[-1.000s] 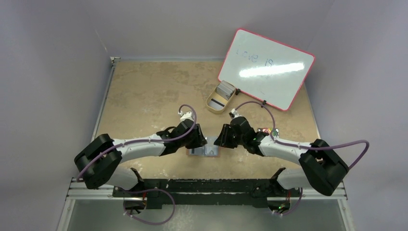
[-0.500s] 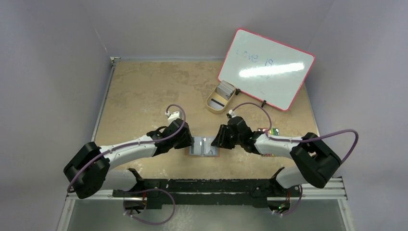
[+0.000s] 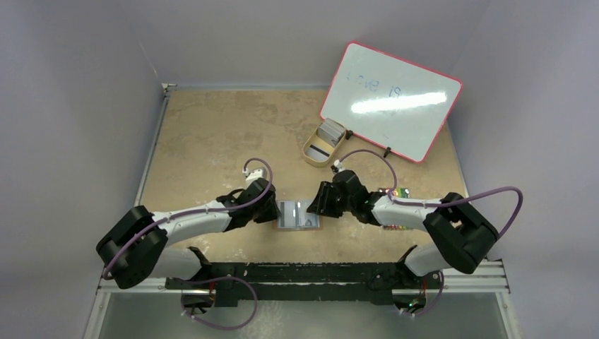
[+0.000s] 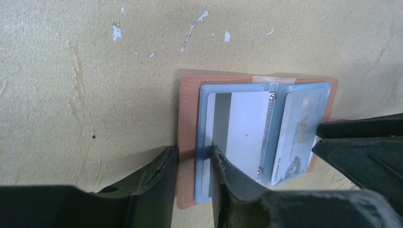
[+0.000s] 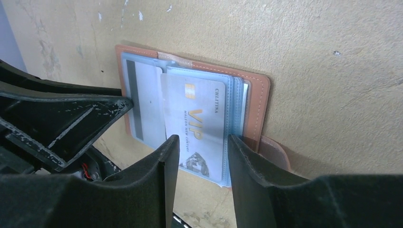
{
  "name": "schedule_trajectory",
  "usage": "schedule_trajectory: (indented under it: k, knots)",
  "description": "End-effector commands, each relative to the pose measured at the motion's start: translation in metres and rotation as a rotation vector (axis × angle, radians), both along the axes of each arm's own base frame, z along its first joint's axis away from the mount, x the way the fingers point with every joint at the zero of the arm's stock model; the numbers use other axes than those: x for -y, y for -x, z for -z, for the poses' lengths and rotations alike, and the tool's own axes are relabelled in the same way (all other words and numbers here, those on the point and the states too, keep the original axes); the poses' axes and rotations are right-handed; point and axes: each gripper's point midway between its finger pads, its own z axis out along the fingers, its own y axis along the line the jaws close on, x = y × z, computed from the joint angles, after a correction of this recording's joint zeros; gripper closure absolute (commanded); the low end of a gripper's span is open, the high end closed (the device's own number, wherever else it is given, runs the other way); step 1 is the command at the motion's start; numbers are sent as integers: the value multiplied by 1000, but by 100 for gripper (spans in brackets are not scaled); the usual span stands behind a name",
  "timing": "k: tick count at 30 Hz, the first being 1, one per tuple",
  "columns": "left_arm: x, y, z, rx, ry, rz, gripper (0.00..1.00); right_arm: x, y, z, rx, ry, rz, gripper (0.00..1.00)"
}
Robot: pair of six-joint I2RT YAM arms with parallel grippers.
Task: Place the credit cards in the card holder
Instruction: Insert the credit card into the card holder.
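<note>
Straddling the left edge of the card holder point(image 4: 187, 118), the left end effector point(image 4: 192, 151) has its fingers partly spread. One tip sits on the counter point(image 3: 212, 134) just outside the leather, and the other rests on the clear sleeve inside. The card holder lies open and flat on the counter, between the two arms. Its left sleeve holds a whitish card with a dark stripe point(image 4: 242, 123). On its right-hand sleeves lies a pale VIP card point(image 5: 199, 118), slightly askew; whether it sits in a pocket I cannot tell. The right end effector point(image 5: 203, 142) is spread at that card's near end, one finger on either side; contact is unclear. Beyond and right of the card holder, well apart, a tan tray point(image 3: 308, 157) holds more cards point(image 3: 330, 131), just beside a whiteboard point(image 3: 392, 99).
</note>
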Motion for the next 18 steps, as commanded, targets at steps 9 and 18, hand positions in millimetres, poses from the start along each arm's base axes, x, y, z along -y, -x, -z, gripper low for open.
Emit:
schedule_trajectory:
  k: [9, 18]
  knots:
    - [17, -7, -13, 35, 91, 4, 91, -34, 3, -29, 22, -236, -55, 54]
    - [19, -7, -17, 38, 112, 0, 93, -47, 3, -57, 64, -343, -91, 54]
